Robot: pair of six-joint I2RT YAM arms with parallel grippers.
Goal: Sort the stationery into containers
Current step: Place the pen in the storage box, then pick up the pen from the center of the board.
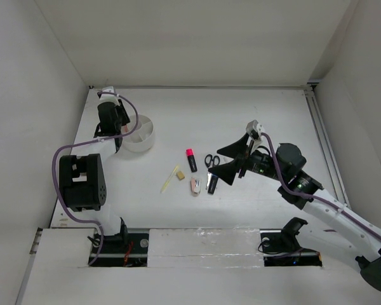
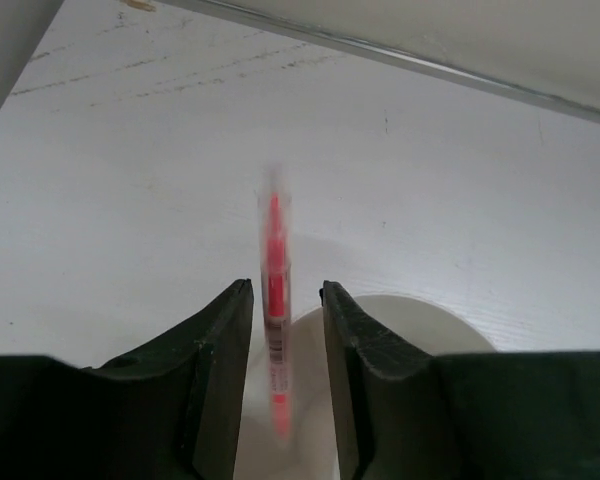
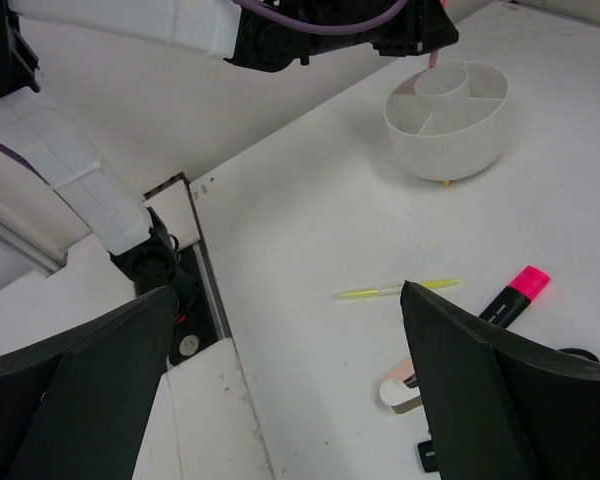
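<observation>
The white round tray (image 1: 141,141) stands at the far left and also shows in the right wrist view (image 3: 448,140). My left gripper (image 1: 122,129) hangs over it. In the left wrist view its jaws (image 2: 285,286) stand apart with the pink pen (image 2: 273,300) blurred and upright between them, touching neither finger, above the tray (image 2: 420,325). My right gripper (image 1: 228,161) is wide open and empty above the scissors (image 1: 212,160). On the table lie a pink-capped highlighter (image 1: 191,159), a black marker (image 1: 211,183), a white-pink piece (image 1: 195,185), a yellow stick (image 1: 169,180) and a tan eraser (image 1: 178,174).
Walls close in the table at the left, back and right. A metal rail (image 1: 322,143) runs along the right side. The arm bases and a taped strip (image 1: 197,244) sit at the near edge. The left arm's purple cable (image 1: 57,159) loops beside the tray.
</observation>
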